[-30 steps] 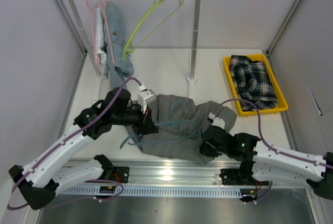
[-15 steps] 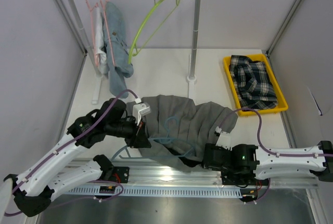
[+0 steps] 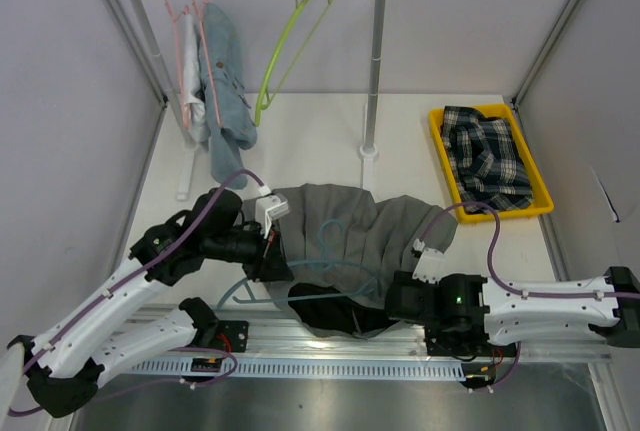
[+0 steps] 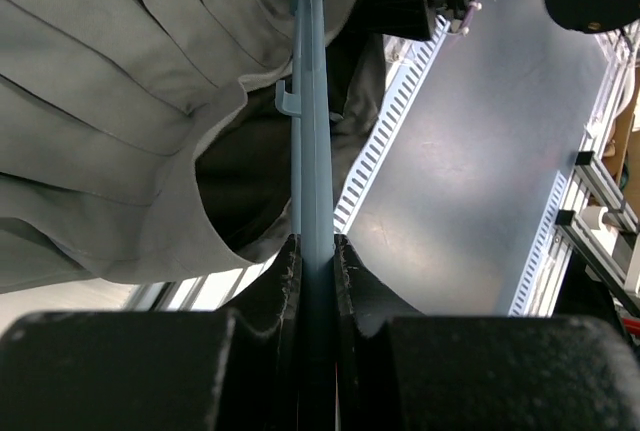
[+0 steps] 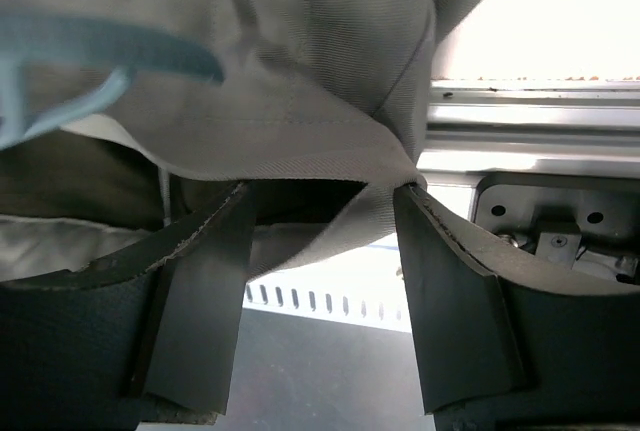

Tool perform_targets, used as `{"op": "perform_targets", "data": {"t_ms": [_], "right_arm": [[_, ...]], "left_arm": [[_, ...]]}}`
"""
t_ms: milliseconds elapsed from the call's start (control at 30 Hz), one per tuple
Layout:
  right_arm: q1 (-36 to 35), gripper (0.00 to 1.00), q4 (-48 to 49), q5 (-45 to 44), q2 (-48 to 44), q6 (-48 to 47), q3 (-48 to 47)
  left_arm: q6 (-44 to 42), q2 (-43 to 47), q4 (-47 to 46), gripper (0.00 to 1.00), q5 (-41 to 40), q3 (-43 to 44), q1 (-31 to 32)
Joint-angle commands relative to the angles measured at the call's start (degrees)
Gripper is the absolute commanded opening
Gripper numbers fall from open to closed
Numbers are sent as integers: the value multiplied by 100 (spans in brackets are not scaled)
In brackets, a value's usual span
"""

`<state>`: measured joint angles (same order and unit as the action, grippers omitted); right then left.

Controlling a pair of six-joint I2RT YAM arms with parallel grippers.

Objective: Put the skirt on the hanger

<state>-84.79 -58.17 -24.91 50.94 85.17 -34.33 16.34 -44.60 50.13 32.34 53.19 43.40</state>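
I find the skirt [image 3: 350, 231] lying at the near edge of the table [image 3: 300, 141], between the two arms. It is grey woven cloth, matte and pressed into long pleats. A darker inner face shows where its near edge folds over the metal rail [image 3: 300, 336]. Its long axis runs left to right, rising slightly toward the far right, and the pleats fan toward the far edge.

The blue hanger [image 4: 312, 131] is thin moulded plastic with a small notch on its side. Its bar runs straight out from the left gripper [image 4: 315, 251], whose jaws are pressed together on it. In the overhead view a blue loop of the hanger lies on top of the cloth; much of the rest is also visible.

The right gripper [image 5: 320, 206] stands spread, its black padded fingers well apart. A fold of the skirt's edge hangs between them and touches one tip. I cannot tell which end of the skirt is the waistband.
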Motion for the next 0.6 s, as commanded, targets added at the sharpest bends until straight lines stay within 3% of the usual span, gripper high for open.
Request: {"op": "perform_targets", "data": {"t_ms": [0,567], "right_arm": [[-46,62,-282,-383,39,-53,-399],[-187,68,-1143,-480,110,114,-742]], "left_arm": [[80,-84,-328,0,-113,-54,20],[28,-435,-1058,0,-140,-661,20]]}}
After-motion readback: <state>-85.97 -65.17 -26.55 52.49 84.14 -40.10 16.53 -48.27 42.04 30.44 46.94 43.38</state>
